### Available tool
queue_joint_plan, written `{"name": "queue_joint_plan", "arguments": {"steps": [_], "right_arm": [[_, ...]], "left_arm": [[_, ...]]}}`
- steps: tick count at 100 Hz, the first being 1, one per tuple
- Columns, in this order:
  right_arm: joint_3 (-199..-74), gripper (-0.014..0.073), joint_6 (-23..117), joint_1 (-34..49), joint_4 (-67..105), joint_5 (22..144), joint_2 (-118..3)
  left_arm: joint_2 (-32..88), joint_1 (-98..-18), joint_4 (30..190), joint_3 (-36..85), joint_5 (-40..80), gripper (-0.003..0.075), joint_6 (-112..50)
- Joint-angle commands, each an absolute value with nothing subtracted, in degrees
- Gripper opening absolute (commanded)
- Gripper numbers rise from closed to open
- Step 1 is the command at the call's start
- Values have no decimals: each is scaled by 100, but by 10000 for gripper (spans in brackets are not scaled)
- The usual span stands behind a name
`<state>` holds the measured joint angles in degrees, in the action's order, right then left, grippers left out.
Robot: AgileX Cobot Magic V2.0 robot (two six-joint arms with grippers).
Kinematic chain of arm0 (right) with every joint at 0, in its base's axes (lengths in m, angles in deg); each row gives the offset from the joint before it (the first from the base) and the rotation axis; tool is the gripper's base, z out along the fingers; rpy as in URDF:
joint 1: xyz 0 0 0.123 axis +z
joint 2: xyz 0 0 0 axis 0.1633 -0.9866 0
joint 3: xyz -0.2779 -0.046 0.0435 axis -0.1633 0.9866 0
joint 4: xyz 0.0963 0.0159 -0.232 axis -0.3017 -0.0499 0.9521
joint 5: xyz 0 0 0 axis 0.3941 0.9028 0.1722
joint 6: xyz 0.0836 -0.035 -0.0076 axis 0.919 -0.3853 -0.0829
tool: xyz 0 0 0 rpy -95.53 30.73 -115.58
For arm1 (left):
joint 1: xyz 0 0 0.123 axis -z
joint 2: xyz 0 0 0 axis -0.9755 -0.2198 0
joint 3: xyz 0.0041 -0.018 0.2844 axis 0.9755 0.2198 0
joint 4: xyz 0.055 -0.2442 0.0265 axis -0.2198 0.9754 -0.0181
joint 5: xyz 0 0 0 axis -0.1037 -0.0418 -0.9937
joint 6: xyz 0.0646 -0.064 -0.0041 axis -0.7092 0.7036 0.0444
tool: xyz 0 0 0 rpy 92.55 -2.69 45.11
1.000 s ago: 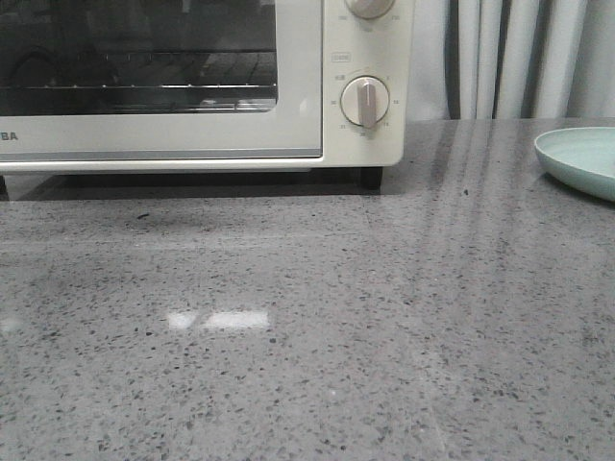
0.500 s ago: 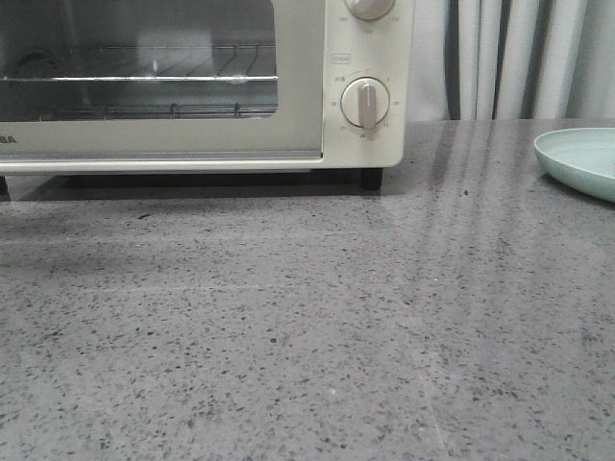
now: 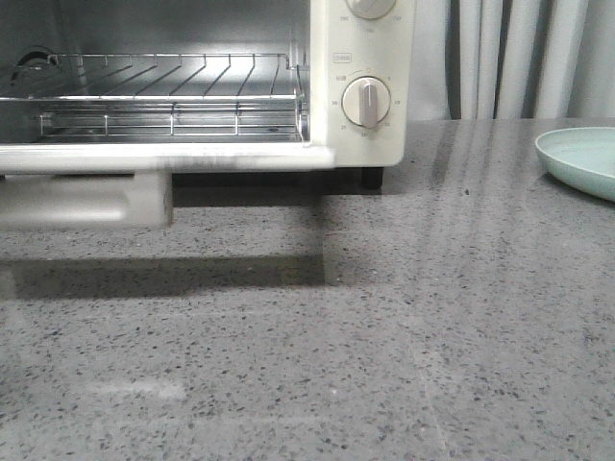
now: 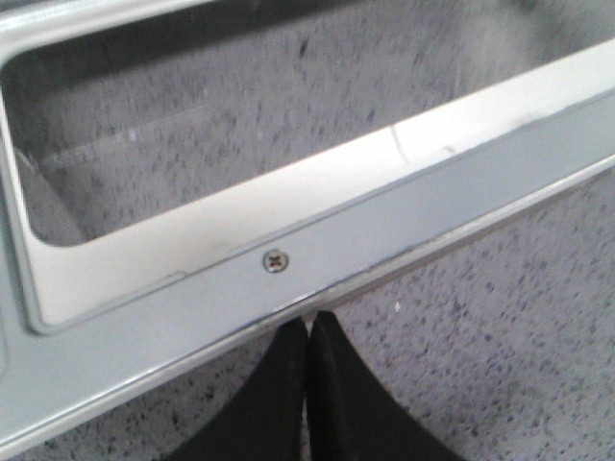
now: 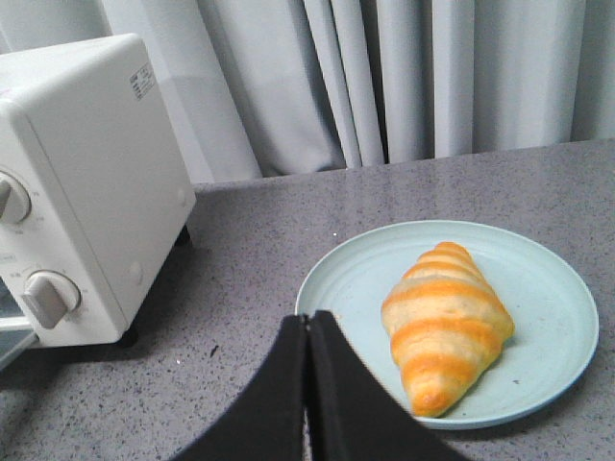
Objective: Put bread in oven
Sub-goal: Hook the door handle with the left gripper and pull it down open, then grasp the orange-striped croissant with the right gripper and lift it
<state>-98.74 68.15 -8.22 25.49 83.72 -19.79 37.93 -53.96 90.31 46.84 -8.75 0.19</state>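
The cream-white oven (image 3: 365, 58) stands at the back left with its door (image 3: 163, 158) dropped open and blurred, and the wire rack (image 3: 173, 91) shows inside. In the left wrist view the door's inner frame (image 4: 384, 250) shows. My left gripper (image 4: 307, 325) is shut, with its tips at the door's outer edge and nothing visible between them. The bread (image 5: 445, 322), a golden-brown croissant, lies on the pale green plate (image 5: 356, 279). My right gripper (image 5: 307, 322) is shut and empty, just short of the plate's near rim. Neither gripper shows in the front view.
The plate's rim (image 3: 581, 158) shows at the right edge of the front view, on the grey speckled counter (image 3: 384, 336). The oven's side and dials (image 5: 96, 173) stand beside the plate in the right wrist view. Pale curtains (image 5: 404, 77) hang behind the counter.
The oven door has swung from closed to open. The rack inside is now exposed. The plate has not moved.
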Motion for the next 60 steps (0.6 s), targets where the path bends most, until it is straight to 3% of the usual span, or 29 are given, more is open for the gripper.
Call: {"name": "queue_joint_plan", "arguments": {"steps": [1,28,60], "right_arm": [[-10083,-69,6779,-818,2417,7809,-2059],[-10626,-69,6779,-818,2361,8543,-2428],[-13130,-68,6779,-849,2844,10544,-4174]], "left_arm": [[3811,-5443,9005,4600,-312,-21,35],[3811,-5443,9005,4683,-426,-21,35],[4117,-5443,9187,4643,-728,-21,35]]}}
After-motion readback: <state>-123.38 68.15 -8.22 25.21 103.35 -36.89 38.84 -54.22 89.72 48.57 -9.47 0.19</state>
